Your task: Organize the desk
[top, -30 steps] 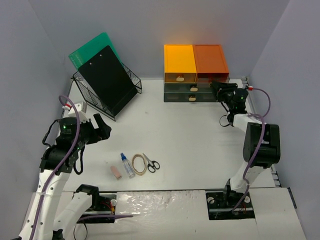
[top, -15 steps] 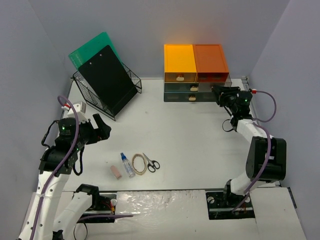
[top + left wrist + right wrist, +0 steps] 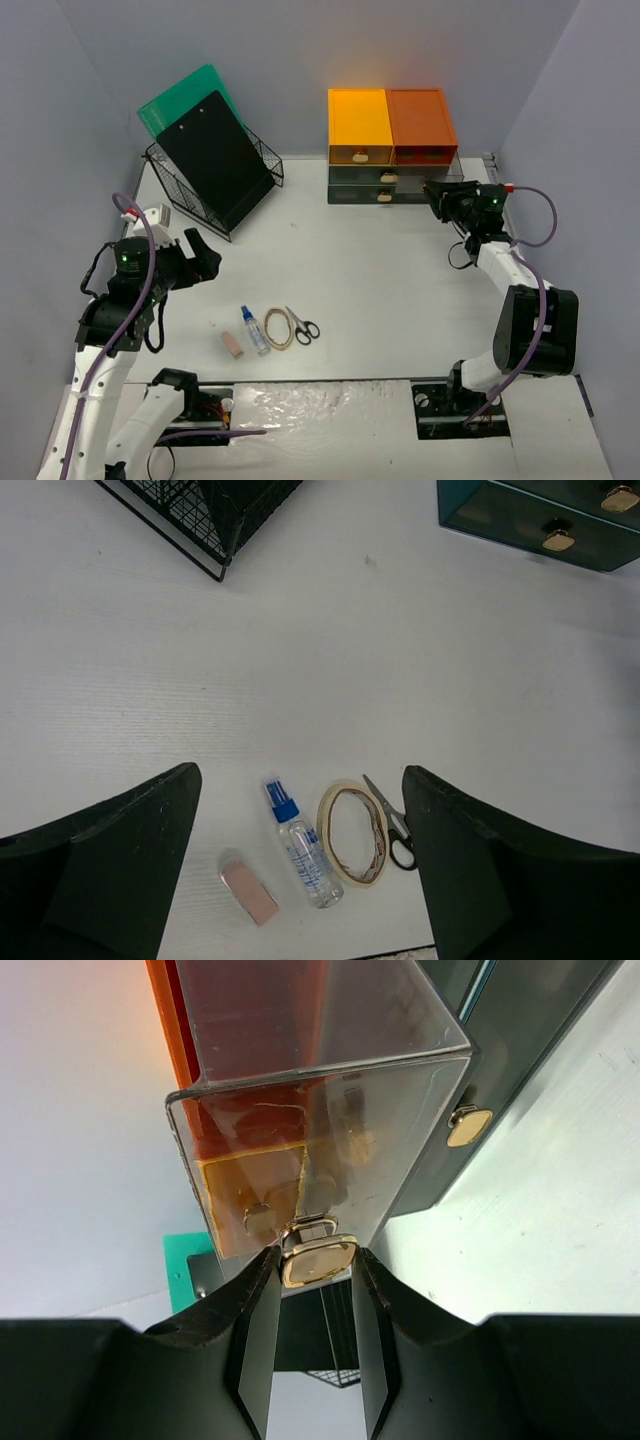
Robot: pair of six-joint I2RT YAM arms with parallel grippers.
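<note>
Desk (image 3: 380,270) tidying hinges on the orange drawer (image 3: 300,1070) at one o'clock. The right gripper (image 3: 314,1257) pinches its gold knob (image 3: 320,1262), so the pull should be straight and level. Left gripper (image 3: 205,255) hangs wide, empty.

The white desk (image 3: 380,270) carries a wire basket (image 3: 262,158) and a drawer unit (image 3: 390,125) at the back — near the front, an eraser (image 3: 232,345), bottle (image 3: 255,331), tape ring (image 3: 279,329) and scissors (image 3: 303,326).

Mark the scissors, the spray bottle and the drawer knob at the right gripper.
scissors (image 3: 381,806), left wrist view, on the blades.
spray bottle (image 3: 306,860), left wrist view, on the clear body.
drawer knob (image 3: 319,1260), right wrist view, on the gold face.
</note>
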